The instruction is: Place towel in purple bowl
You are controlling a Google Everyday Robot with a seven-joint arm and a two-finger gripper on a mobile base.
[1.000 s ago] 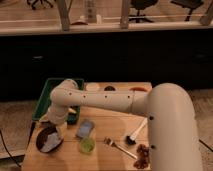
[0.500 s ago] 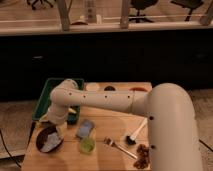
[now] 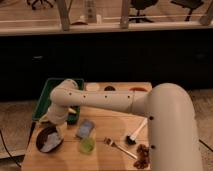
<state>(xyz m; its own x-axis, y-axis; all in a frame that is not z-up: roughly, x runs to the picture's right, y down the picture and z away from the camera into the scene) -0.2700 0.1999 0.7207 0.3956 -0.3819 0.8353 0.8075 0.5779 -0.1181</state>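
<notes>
Your gripper point(image 3: 59, 131) hangs directly above the purple bowl point(image 3: 48, 139), where the towel point(image 3: 51, 145) seems to lie already; the jaws are open.

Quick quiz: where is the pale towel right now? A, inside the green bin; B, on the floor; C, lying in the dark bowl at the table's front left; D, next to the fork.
C: the towel lies inside the bowl, with the gripper just above its rim.
</notes>
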